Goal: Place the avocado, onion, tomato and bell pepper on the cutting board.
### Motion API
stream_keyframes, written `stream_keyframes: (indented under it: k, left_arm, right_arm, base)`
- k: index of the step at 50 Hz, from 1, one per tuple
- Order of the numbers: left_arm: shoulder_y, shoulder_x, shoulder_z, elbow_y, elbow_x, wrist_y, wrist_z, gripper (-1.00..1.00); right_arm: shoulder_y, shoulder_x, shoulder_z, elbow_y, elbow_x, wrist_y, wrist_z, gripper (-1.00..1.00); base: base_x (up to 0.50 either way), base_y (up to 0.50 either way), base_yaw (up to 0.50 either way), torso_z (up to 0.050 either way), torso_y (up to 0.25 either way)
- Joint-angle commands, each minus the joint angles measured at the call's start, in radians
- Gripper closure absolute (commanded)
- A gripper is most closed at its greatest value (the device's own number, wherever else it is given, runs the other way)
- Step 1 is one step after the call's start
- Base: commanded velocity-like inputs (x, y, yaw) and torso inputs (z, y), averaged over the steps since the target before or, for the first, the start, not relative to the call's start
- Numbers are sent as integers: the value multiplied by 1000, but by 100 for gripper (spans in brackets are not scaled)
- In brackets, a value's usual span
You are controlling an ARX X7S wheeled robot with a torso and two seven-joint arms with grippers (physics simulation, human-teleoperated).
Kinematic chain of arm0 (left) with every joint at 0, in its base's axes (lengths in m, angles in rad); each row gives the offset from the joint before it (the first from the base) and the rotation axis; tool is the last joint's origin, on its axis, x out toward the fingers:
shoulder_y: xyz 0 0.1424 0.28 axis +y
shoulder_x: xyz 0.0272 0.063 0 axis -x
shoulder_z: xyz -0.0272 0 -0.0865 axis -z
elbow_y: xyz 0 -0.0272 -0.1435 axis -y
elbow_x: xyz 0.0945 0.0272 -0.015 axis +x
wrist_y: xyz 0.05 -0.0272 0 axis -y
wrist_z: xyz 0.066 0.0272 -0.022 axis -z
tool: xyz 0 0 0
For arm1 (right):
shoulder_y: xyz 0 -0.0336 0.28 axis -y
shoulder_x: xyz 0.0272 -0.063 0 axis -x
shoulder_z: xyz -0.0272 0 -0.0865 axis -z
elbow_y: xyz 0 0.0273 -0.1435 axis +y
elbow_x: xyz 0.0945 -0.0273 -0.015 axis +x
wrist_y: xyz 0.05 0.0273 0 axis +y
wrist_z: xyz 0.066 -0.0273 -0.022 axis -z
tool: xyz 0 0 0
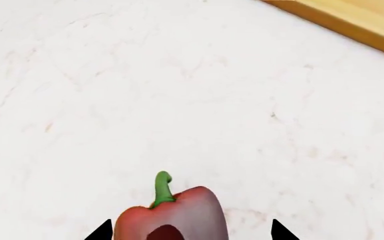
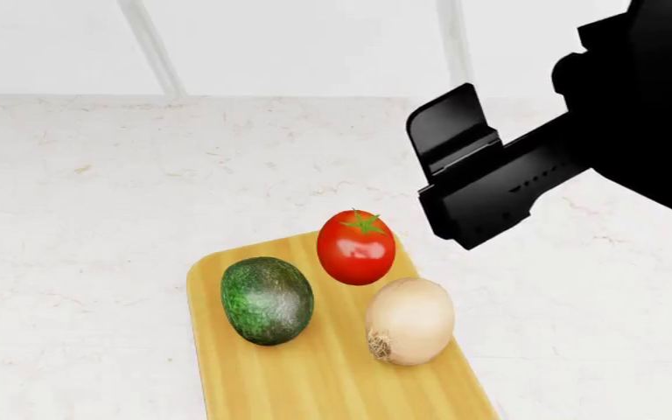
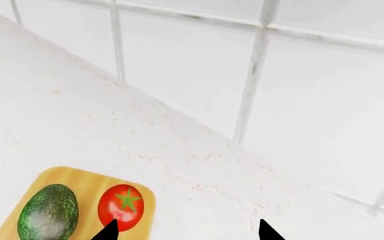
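The bell pepper, a lobed, dull pinkish-red to mauve fruit with a short curved green stem, sits between the two black fingertips of the left gripper in the left wrist view; the jaws stand wide, with a gap showing only between the right tip and the pepper; the left tip appears right against its side, but whether it touches cannot be told. Under it spreads the white marble-patterned counter, and a corner of the light yellow-tan wooden cutting board shows well apart from the pepper.

The right gripper shows only two dark fingertips in its own wrist view, set wide apart with nothing between them, above the counter near the board's far end. In the head view the black right arm reaches in from the right, above the counter beyond the board.

On the board lie three things: the dark green, bumpy egg-shaped avocado toward its left edge, the glossy bright red round tomato with a green star calyx at the far end, and the pale tan round onion just beside the tomato, nearer the robot. A white tiled wall rises behind the counter
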Motion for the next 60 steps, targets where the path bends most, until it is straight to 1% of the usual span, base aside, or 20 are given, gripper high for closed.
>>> stream_keyframes:
  k: [1,5,6,13,16,18,19,21,22,25,26,30,32,38,43,48,55,60]
  left_arm:
    - [117,-13,45,14,42,65,44,-100]
    - [131,-13,57,13,58,83,50,-100]
    - [128,-13,53,12,56,81,48,100]
    - [92,-12,13,11,30,57,38,100]
    - [69,10,-10,4,-3,37,20,100]
    - [40,38,-32,-7,-41,9,-9,100]
    - [7,72,-48,-15,-77,-22,-42,100]
    - [-32,113,-58,-29,-128,-57,-87,100]
    - [-48,128,-60,-37,-151,-68,-107,100]
    - [-125,211,-50,-78,-233,-113,-192,100]
    - [-136,224,-50,-83,-243,-116,-198,100]
    - [-171,282,-44,-98,-261,-120,-227,100]
    - [-194,330,-35,-102,-268,-124,-246,100]
    - [-218,419,-19,-110,-256,-122,-263,100]
    - [-208,502,-9,-164,-201,-125,-238,100]
    - [-232,564,5,-191,-188,-135,-238,100]
    - [-269,621,24,-193,-208,-126,-261,100]
    - [-304,684,31,-210,-212,-109,-275,100]
  right_arm:
    - [5,8,-6,-7,14,-6,11,-100]
    - [6,8,-7,-8,14,-8,10,-100]
    - [5,9,-8,-8,12,-7,9,-100]
    - [9,10,-9,-6,8,-10,4,-100]
    - [26,4,-12,5,6,-1,1,-100]
    - [26,4,-10,5,2,-1,-3,-100]
    - [21,6,-9,3,-5,-2,-9,-100]
    - [14,13,-5,-1,-13,-6,-17,-100]
    - [11,16,-5,-3,-15,-7,-19,-100]
    - [-3,21,2,-2,-34,-15,-40,-100]
    - [-4,21,2,0,-39,-16,-44,-100]
    - [-5,22,5,17,-71,-13,-72,-100]
    - [-5,22,6,20,-80,-15,-79,-100]
    - [-29,19,13,29,-108,-39,-112,-100]
    - [-43,20,8,35,-120,-45,-119,-100]
    - [-56,22,5,34,-140,-52,-130,-100]
    - [-63,26,5,25,-137,-61,-128,-100]
    - [-76,32,4,18,-137,-69,-130,-100]
  base:
    - [0,0,0,0,0]
    - [0,0,0,0,0]
    - [0,0,0,0,0]
    - [0,0,0,0,0]
    - [0,0,0,0,0]
    - [0,0,0,0,0]
    - [0,0,0,0,0]
    - [0,0,0,0,0]
    - [0,0,0,0,0]
    - [0,0,0,0,0]
    - [0,0,0,0,0]
    - [0,0,0,0,0]
    - [0,0,0,0,0]
    - [0,0,0,0,0]
    - [0,0,0,0,0]
    - [0,0,0,0,0]
    - [0,0,0,0,0]
    - [0,0,0,0,0]
